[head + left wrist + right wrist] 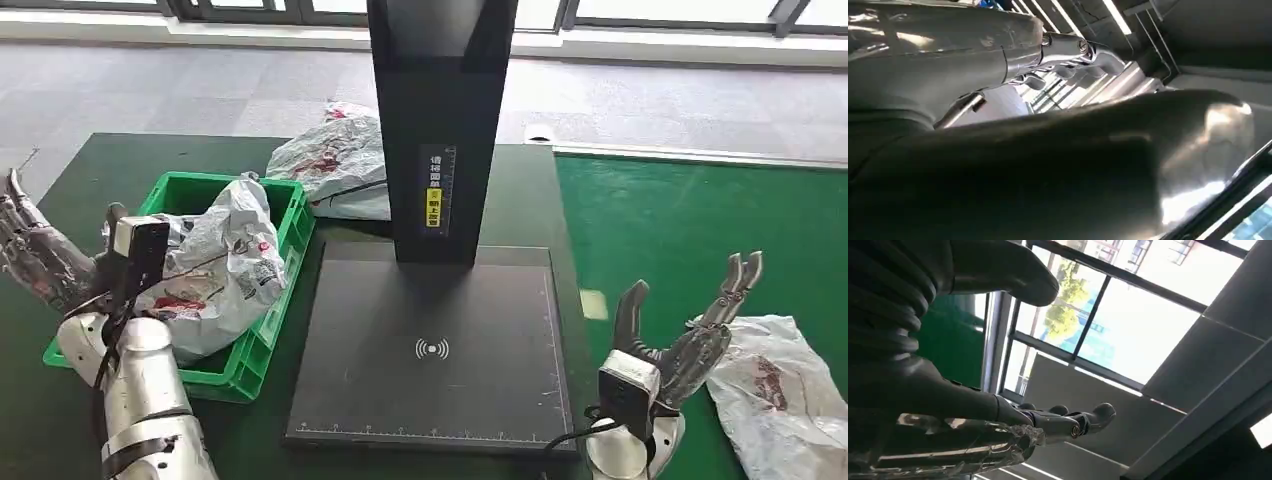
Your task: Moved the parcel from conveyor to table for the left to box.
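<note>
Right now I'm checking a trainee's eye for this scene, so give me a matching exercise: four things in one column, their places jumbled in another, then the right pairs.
Things
1. crumpled white plastic parcel with red print
2. flat white plastic parcel
3. black upright scanner column
4. right hand

Places
A. on the bright green conveyor belt
B. raised, open, beside the flat parcel
C. in the green plastic crate
D. standing on the black scanner platform

Pairs: 1-C, 2-A, 3-D, 4-B

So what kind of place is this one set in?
Probably a parcel-sorting or logistics test station: a scanner stand with a scan pad, a green crate of bagged parcels, and a green conveyor carrying another parcel.
</note>
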